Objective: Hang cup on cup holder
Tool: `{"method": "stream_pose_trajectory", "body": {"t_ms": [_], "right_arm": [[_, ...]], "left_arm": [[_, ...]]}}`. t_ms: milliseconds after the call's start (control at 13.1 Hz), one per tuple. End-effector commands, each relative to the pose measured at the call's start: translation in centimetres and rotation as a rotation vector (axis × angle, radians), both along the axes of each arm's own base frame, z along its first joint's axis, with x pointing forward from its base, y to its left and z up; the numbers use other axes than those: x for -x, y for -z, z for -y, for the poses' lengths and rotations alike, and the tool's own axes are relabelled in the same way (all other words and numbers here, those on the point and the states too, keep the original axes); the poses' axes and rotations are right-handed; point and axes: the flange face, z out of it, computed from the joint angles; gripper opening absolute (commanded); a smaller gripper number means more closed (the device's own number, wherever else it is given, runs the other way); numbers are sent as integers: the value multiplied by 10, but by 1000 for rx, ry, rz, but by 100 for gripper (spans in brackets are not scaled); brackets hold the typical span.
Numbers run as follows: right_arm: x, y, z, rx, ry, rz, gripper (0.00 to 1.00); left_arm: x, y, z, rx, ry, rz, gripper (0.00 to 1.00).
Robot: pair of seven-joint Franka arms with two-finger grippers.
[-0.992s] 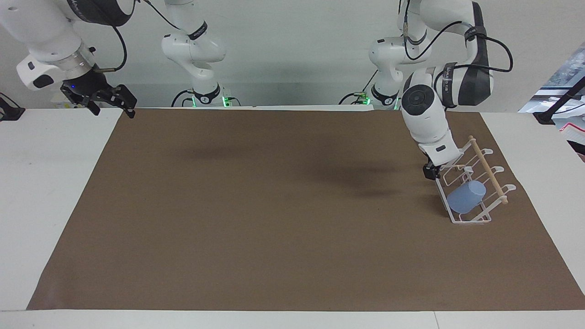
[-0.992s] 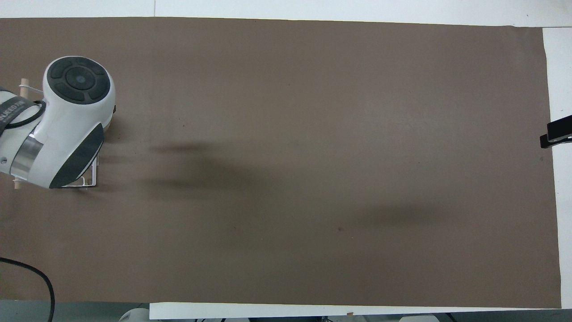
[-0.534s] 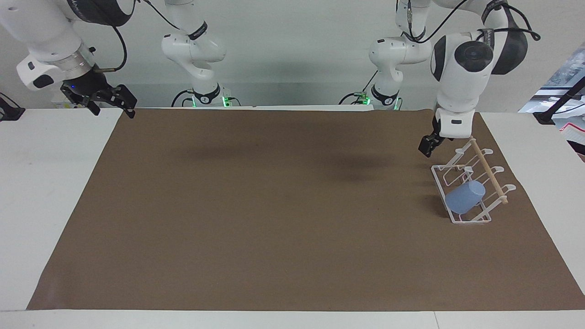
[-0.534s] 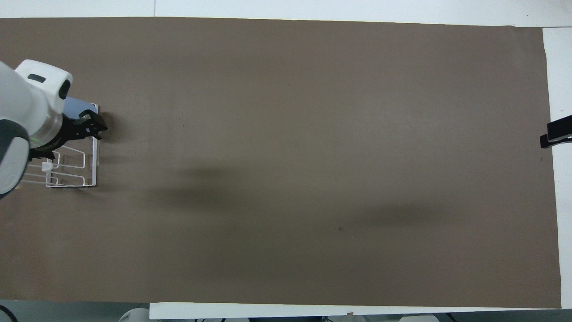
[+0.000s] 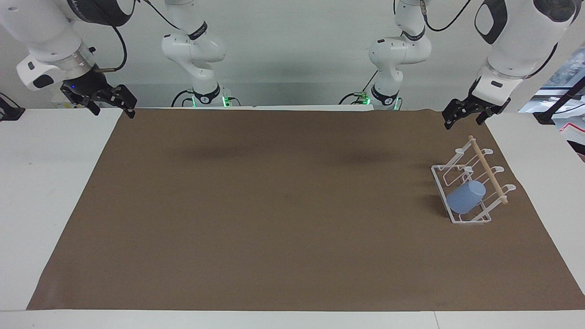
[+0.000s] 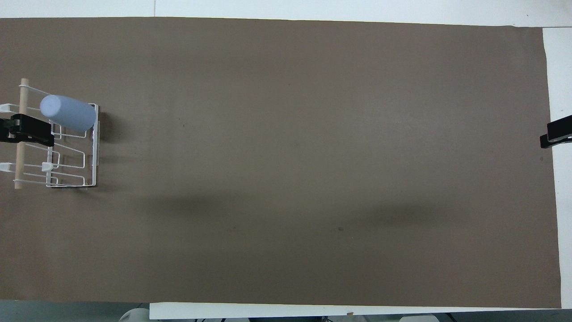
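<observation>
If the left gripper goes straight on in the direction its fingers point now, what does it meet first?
The left gripper hangs raised, fingers pointing down and slightly toward the table's middle. It would probably meet the brown mat first, on the robots' side of the cup holder. Depth is unclear, so this is tentative.

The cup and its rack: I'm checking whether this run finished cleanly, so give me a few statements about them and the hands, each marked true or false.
1. The cup sits tilted on a prong of the cup holder. True.
2. The left hand grips the cup. False: it is open, up in the air over the mat's edge by the robots, apart from the cup.
3. The cup occupies the holder's end farthest from the robots. True.
4. The right hand is over the cup holder. False: it waits open at the right arm's end of the table.
5. Two cups hang on the holder. False: only one.
</observation>
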Motion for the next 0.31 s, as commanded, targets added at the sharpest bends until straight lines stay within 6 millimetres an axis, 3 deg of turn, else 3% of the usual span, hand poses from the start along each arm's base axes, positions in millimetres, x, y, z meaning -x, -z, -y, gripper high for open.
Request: {"method": "stream_pose_trajectory", "body": {"t_ms": [0,229], "right_arm": [[6,-1,0,1,-1,-6,100],[6,-1,0,1,-1,-6,100]], "left_arm": [[-20,-16,8,59,42,-46,99],[-20,-15,15,63,63,-51,99]]}}
